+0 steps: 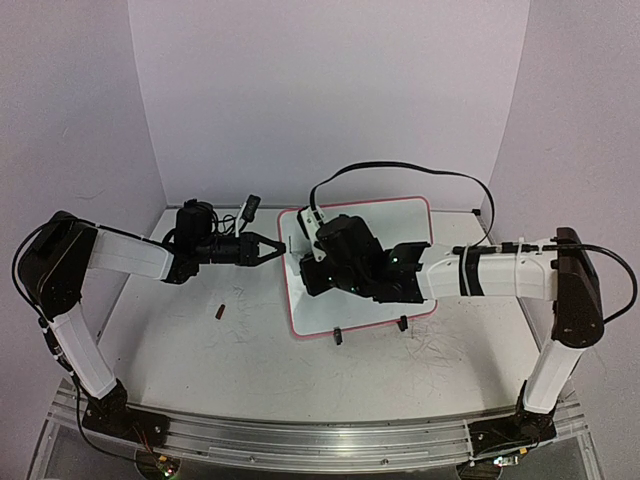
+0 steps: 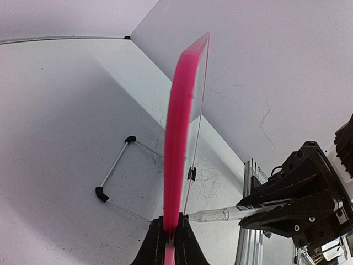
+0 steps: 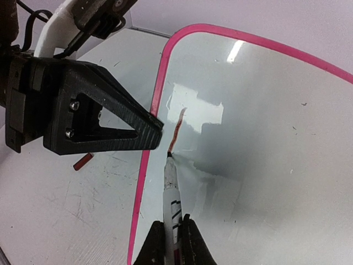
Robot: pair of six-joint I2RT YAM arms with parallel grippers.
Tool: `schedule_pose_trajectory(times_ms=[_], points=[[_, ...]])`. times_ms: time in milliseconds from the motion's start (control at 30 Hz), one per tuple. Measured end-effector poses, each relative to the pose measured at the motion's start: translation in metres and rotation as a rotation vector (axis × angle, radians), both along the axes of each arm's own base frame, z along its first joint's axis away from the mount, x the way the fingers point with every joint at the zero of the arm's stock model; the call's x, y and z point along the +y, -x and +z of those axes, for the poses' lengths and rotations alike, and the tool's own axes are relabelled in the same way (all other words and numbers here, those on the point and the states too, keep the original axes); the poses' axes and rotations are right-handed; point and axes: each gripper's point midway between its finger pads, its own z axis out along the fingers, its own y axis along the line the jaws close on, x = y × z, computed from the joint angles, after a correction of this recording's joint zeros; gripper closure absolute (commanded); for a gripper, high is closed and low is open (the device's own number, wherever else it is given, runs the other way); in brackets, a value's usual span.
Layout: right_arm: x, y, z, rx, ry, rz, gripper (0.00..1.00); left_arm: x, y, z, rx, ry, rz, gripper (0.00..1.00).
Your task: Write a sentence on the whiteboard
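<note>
The whiteboard (image 1: 385,225), glossy white with a pink frame, stands tilted on black clip feet (image 1: 338,337) mid-table. My left gripper (image 1: 280,247) is shut on its left edge; in the left wrist view the pink frame (image 2: 177,138) runs up from between the jaws of the left gripper (image 2: 171,236). My right gripper (image 3: 172,231) is shut on a white marker (image 3: 171,190), whose tip touches the whiteboard (image 3: 265,143) near its left edge. A short dark stroke (image 3: 177,128) lies just above the tip. No readable sentence is in view.
A small dark red marker cap (image 1: 220,311) lies on the table left of the board. A black cable (image 1: 400,170) arcs over the board's far side. A wire stand (image 2: 115,172) props the board from behind. White walls enclose the table on three sides.
</note>
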Motion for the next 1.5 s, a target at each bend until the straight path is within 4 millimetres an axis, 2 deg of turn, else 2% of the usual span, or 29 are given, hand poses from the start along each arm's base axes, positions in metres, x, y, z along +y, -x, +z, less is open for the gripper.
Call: schedule_pose_trajectory(times_ms=[500, 767, 1000, 1500], points=[[-0.001, 0.003, 0.002, 0.005, -0.003, 0.005, 1.00, 0.000, 0.000, 0.000, -0.001, 0.001, -0.002, 1.00], [-0.005, 0.005, 0.038, -0.045, -0.047, 0.020, 1.00, 0.000, 0.001, 0.001, -0.012, 0.000, -0.008, 1.00], [0.002, 0.001, 0.050, -0.067, -0.061, 0.025, 1.00, 0.000, 0.002, 0.002, -0.016, 0.000, -0.010, 1.00], [0.006, -0.006, 0.036, -0.058, -0.033, 0.021, 1.00, 0.000, 0.002, 0.002, -0.016, -0.003, -0.010, 1.00]])
